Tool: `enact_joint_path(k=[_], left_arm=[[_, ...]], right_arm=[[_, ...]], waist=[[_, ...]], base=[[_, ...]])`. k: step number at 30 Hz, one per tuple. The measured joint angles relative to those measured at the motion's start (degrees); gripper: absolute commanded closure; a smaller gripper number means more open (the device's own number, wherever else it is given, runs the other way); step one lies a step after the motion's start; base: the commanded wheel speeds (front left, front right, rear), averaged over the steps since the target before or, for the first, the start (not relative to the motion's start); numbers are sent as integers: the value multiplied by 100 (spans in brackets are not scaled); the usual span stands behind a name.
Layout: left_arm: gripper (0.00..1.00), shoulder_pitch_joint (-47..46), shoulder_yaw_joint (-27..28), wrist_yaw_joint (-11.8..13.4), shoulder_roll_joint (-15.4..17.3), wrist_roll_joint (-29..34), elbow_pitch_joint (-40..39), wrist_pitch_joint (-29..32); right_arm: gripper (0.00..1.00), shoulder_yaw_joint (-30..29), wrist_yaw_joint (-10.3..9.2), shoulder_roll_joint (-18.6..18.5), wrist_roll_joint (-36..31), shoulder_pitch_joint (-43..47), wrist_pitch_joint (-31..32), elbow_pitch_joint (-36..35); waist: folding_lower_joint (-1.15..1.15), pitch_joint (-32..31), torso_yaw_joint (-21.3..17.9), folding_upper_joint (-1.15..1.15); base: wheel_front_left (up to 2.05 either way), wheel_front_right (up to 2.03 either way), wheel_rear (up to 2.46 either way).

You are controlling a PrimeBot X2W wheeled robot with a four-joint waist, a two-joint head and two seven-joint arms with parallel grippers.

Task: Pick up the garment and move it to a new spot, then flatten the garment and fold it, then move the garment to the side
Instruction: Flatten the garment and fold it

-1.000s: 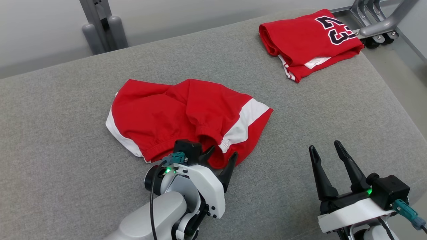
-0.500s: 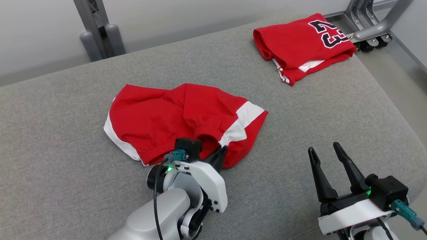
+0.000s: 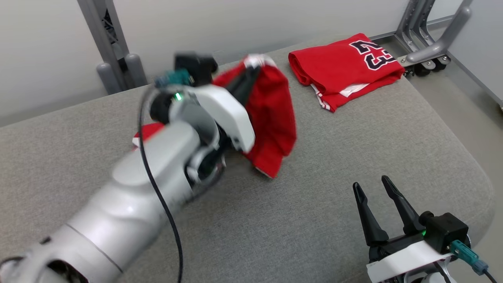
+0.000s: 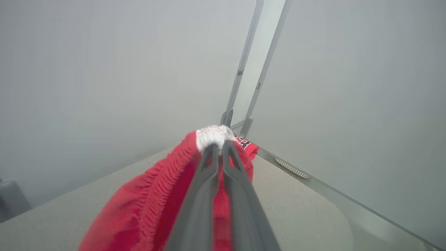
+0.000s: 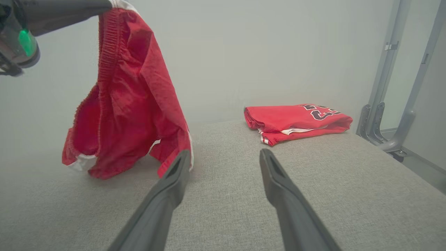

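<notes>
The left claw (image 3: 251,70) is shut tight on the red shorts (image 3: 275,114), its 2 fingers pinching the white gathered end of the waistband, as the left wrist view shows plainly at the fingertips (image 4: 213,149). From that 1 pinch the shorts hang almost straight down, so their long axis runs vertical, below the claw and a little toward the robot's right. In the right wrist view the lowest hem seems to touch the grey padded worktop (image 3: 353,137) (I cannot tell whether it carries any weight there). The right claw (image 3: 369,184) stands with its fingers wide apart and nothing between them, low over the worktop near the robot and well apart from the cloth, with the free hanging edge on its left. A folded red jersey (image 3: 342,70) numbered 23 lies at the far right corner. The move to a new spot looks like the left arm's job, toward the bare worktop in front of the right claw.
</notes>
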Motion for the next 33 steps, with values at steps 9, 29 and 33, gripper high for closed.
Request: enact_joint_path(k=[9,29,33], left_arm=[[100,-1330,325,-181,166,-37,34,508],[100,1811,-407,425,1770,257,-2628,-165],[100,2192,-592,664,2140,552,-2975,-323]], right_arm=[[0,-35,0,113,34,41,0,19],[0,-342,0,85,1,155,0,-82],[0,-359,0,26,-1,153,0,-130]], waist=[[0,6,-130,0],[0,120,630,0],[0,189,911,0]], base=[[0,0,0],[0,0,0],[0,0,0]])
